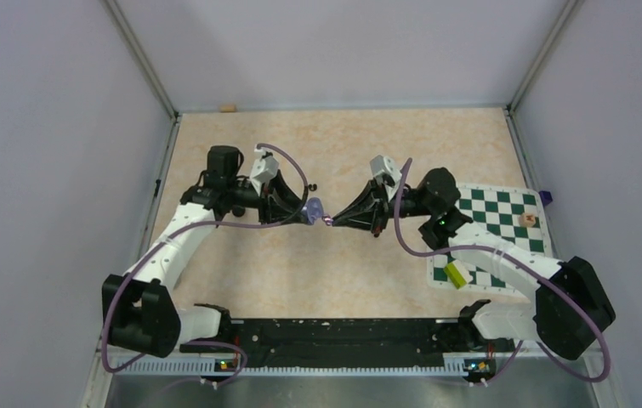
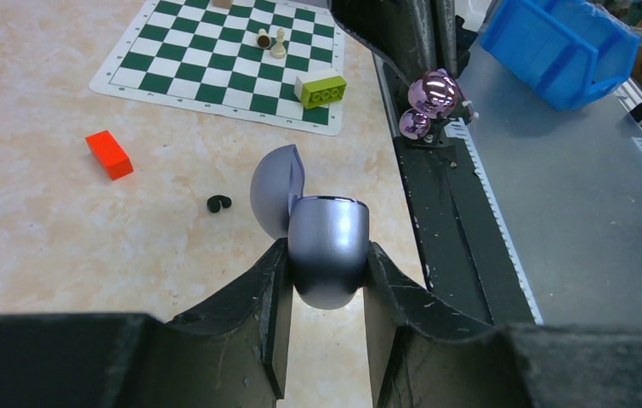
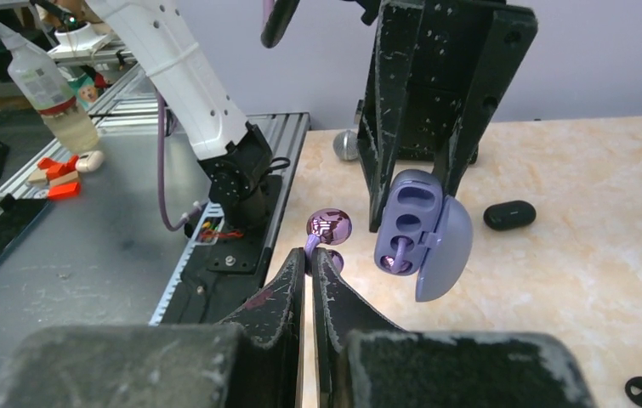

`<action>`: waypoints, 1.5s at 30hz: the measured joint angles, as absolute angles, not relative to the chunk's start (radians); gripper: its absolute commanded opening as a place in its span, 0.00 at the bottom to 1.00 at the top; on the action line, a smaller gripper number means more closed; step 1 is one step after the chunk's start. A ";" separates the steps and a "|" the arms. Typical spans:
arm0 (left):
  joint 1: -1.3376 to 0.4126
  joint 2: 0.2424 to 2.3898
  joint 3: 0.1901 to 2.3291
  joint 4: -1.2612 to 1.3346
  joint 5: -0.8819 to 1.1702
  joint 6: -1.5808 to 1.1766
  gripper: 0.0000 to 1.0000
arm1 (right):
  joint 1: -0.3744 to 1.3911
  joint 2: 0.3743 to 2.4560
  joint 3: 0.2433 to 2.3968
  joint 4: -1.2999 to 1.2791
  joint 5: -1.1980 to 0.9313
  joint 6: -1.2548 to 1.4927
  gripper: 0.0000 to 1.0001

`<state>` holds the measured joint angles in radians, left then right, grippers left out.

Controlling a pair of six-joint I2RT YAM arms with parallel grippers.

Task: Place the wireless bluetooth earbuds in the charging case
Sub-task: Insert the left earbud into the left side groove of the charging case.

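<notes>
My left gripper (image 1: 303, 210) is shut on the lilac charging case (image 1: 315, 208) and holds it above the table with its lid open. In the left wrist view the gripper (image 2: 326, 259) clamps the case body (image 2: 327, 238). In the right wrist view the case (image 3: 411, 225) faces me, with one lilac earbud (image 3: 397, 255) seated in a slot. My right gripper (image 1: 332, 221) is shut on another lilac earbud (image 3: 328, 226), just beside the case and apart from it; this earbud also shows in the left wrist view (image 2: 432, 93). A black earbud (image 2: 218, 203) lies on the table.
A green chessboard (image 1: 496, 234) lies at the right with a lime block (image 2: 320, 87) and chess pieces (image 2: 270, 40). A red block (image 2: 109, 154) lies on the table. A black case (image 3: 509, 214) lies beyond the lilac case. A blue bin (image 2: 555, 47) stands off the table.
</notes>
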<state>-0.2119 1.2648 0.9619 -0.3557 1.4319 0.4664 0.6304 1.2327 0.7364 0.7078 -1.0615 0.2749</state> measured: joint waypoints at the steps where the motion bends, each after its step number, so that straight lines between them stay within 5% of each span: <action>1: -0.215 1.265 0.957 -0.350 1.432 0.466 0.00 | 0.631 1.236 0.731 0.720 -1.056 0.281 0.02; 45: -0.258 1.275 0.927 -0.315 1.424 0.466 0.00 | 0.672 1.298 0.628 0.917 -0.915 0.292 0.03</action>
<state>-0.2581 1.2747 0.9272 -0.3145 1.4239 0.4660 0.6724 1.2980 0.6285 0.9169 -0.9154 0.2924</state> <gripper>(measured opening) 0.372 0.030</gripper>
